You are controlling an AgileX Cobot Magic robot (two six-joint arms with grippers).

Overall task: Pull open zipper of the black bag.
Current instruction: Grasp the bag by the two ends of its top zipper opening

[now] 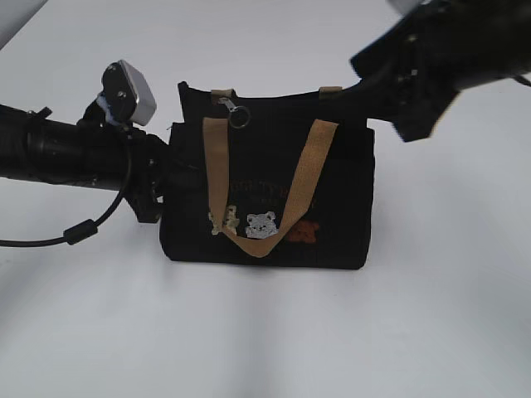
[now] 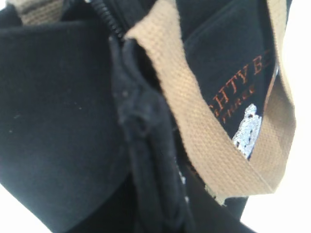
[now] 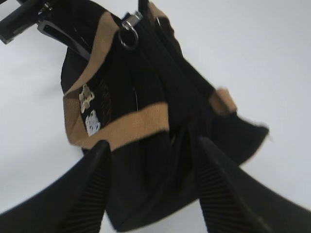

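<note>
The black bag (image 1: 340,199) stands upright on the white table, its tan handles hanging down its front. The zipper's silver slider and ring pull (image 1: 238,116) sit at the left end of the top edge, and the ring (image 3: 129,40) also shows in the right wrist view. My left gripper (image 1: 159,186) is pressed to the bag's left side. A ridge of black fabric (image 2: 146,145) runs down between its jaws, so it looks shut on the bag. My right gripper (image 3: 151,143) is open above the bag's top right corner (image 1: 365,124); its ribbed fingers (image 3: 92,194) straddle that end.
White tabletop (image 1: 265,332) lies all round the bag. A black cable (image 1: 79,232) loops under the left arm, whose grey camera block (image 1: 133,91) sticks up beside the bag. The right arm (image 1: 431,58) comes in from the upper right.
</note>
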